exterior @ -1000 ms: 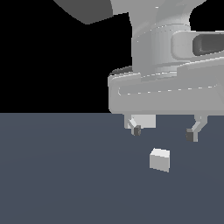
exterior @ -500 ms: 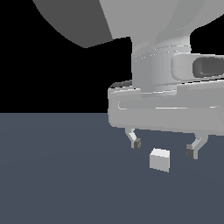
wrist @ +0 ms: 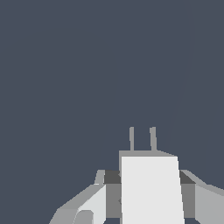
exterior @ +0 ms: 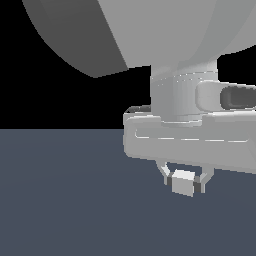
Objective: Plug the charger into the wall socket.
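The charger [exterior: 183, 182] is a small light-grey block on the dark floor, towards the exterior view's right. My gripper [exterior: 184, 185] has come down over it, with one finger against each side of the block. In the wrist view the charger [wrist: 151, 192] fills the gap between the dark finger pads [wrist: 112, 177], and its two thin prongs [wrist: 142, 139] point away from the camera. The gripper looks shut on the charger. The wall socket is out of view in both frames.
The dark blue-grey floor [exterior: 65, 200] fills the lower half of the exterior view, under a black background. The arm's large grey body [exterior: 165, 35] fills the upper part and hides what is behind it.
The gripper has come down from above the charger until its fingers are level with it. The fingers have closed in from wide apart onto the block's sides. The charger has stayed in place.
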Tool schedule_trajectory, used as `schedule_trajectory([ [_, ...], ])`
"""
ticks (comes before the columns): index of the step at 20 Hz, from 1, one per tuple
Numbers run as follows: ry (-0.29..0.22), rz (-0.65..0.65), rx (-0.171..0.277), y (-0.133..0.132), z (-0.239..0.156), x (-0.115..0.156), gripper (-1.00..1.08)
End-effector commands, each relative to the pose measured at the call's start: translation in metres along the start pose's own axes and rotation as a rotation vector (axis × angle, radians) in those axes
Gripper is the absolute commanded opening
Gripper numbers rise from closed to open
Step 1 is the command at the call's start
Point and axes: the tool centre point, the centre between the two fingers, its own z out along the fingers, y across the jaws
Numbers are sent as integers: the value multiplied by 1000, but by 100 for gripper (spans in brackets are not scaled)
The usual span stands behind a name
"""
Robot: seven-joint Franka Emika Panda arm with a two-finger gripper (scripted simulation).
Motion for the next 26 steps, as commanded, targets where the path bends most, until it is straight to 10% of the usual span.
schedule_trajectory([
  [1, 1, 0, 0, 0, 0, 0, -100],
  [26, 5, -194, 37, 3, -18, 22, -100],
])
